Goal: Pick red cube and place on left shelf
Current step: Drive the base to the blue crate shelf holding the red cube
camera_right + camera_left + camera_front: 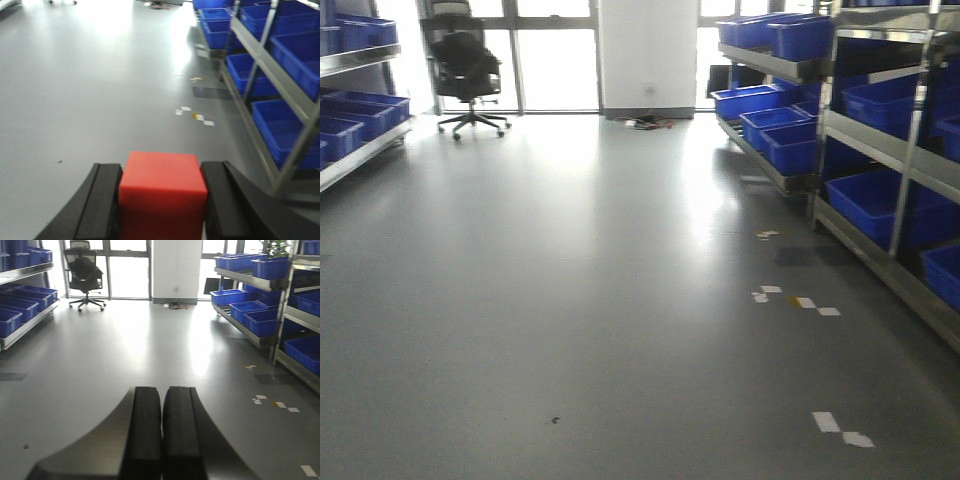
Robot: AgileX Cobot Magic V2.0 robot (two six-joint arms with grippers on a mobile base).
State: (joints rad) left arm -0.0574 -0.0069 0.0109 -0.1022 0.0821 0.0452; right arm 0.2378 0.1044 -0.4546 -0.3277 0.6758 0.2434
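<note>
The red cube [162,192] sits between the two black fingers of my right gripper [162,175], which is shut on it and holds it above the grey floor. My left gripper [161,392] is shut and empty, its two black fingers pressed together, pointing down the aisle. The left shelf [355,150] is a metal rack with blue bins at the far left of the front view; it also shows in the left wrist view [25,322]. Neither gripper shows in the front view.
A metal rack [880,150] with blue bins lines the right side, close to the right gripper [270,85]. A black office chair [468,70] stands at the back by the windows. White tape scraps [795,300] lie on the floor.
</note>
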